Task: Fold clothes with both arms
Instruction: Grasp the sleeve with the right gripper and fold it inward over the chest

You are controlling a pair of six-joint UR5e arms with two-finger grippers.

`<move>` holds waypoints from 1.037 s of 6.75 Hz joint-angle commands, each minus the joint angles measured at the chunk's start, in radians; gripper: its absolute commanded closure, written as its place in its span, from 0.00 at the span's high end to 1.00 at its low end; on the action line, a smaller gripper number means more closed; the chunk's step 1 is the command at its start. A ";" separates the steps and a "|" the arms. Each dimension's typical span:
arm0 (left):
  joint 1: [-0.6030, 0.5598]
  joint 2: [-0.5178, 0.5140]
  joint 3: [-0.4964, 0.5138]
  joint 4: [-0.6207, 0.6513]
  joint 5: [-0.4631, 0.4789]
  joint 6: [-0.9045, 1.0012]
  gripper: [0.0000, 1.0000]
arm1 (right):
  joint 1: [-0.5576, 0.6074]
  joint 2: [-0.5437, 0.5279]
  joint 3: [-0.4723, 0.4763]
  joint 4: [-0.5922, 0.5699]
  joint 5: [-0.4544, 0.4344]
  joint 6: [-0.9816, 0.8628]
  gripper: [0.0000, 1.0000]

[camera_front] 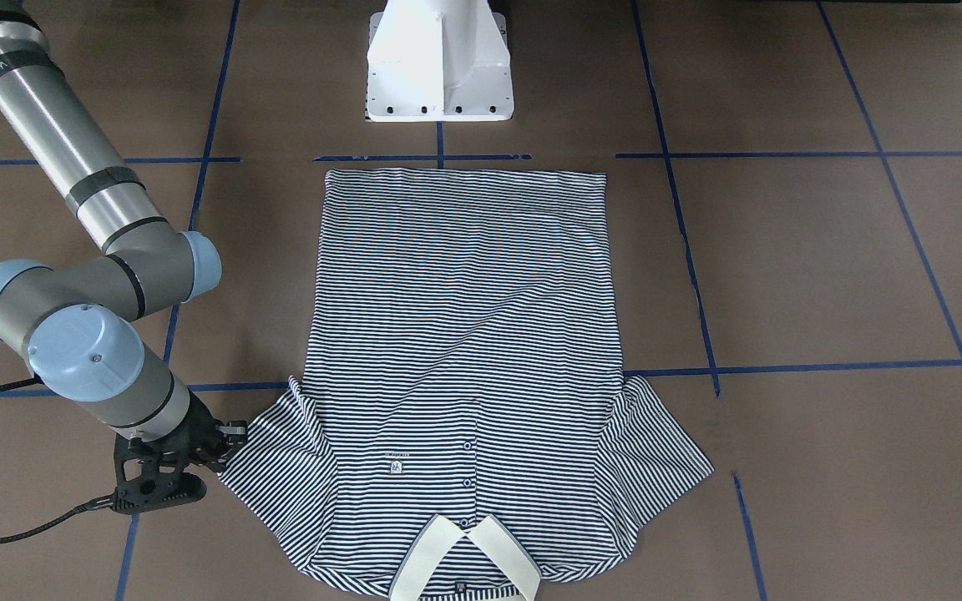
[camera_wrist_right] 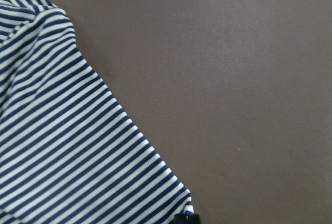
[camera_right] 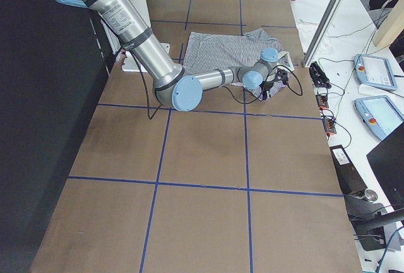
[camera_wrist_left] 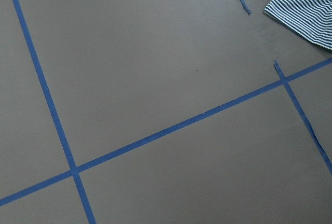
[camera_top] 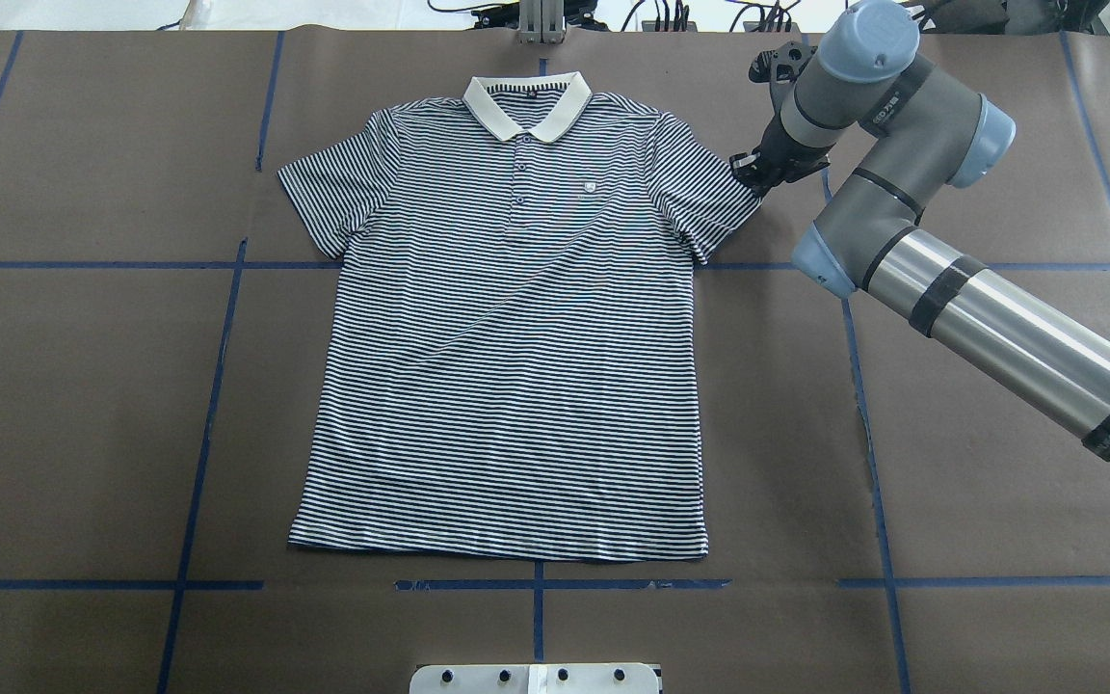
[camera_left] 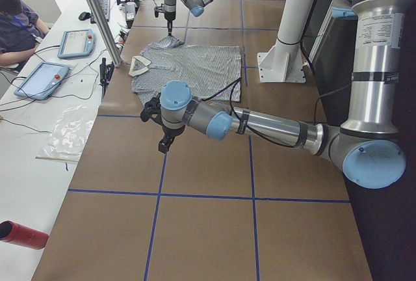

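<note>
Brown paper covers the surface, which is marked into squares by blue tape lines. Far to the left, the grey tubular left arm stretches high over bare paper. Its black two-finger left pincer points down, well apart from the garment, and I cannot tell whether it is wide or narrow. In the middle, a short-sleeved polo shirt with thin navy-and-white stripes lies flat and face up. Its plain white collar is at the far edge and its hem is nearest the white pedestal base. On the right, the grey right arm is bent over the surface. Its black right pincer is at the tip of the sleeve on that side. It grips the cloth.
</note>
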 commanded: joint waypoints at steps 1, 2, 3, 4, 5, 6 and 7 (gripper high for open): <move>0.000 -0.008 -0.001 0.002 0.000 0.000 1.00 | 0.005 -0.004 0.092 0.006 0.008 0.009 0.00; 0.000 -0.010 -0.001 0.002 0.000 0.000 1.00 | 0.005 -0.007 0.128 0.006 0.018 0.020 0.00; 0.000 -0.010 -0.001 0.003 0.000 0.000 1.00 | 0.000 0.002 0.139 0.007 0.043 0.020 0.00; 0.000 -0.010 0.002 0.003 0.000 0.000 1.00 | -0.009 0.004 0.168 0.007 0.041 0.028 0.00; 0.000 -0.008 0.007 0.003 0.000 0.000 1.00 | -0.033 0.005 0.189 0.009 0.035 0.078 0.00; 0.000 -0.008 0.010 0.002 0.000 0.000 1.00 | -0.062 0.043 0.184 -0.005 0.012 0.118 0.00; 0.000 -0.008 0.002 0.003 0.000 0.000 1.00 | -0.091 0.115 0.115 -0.005 -0.086 0.146 0.00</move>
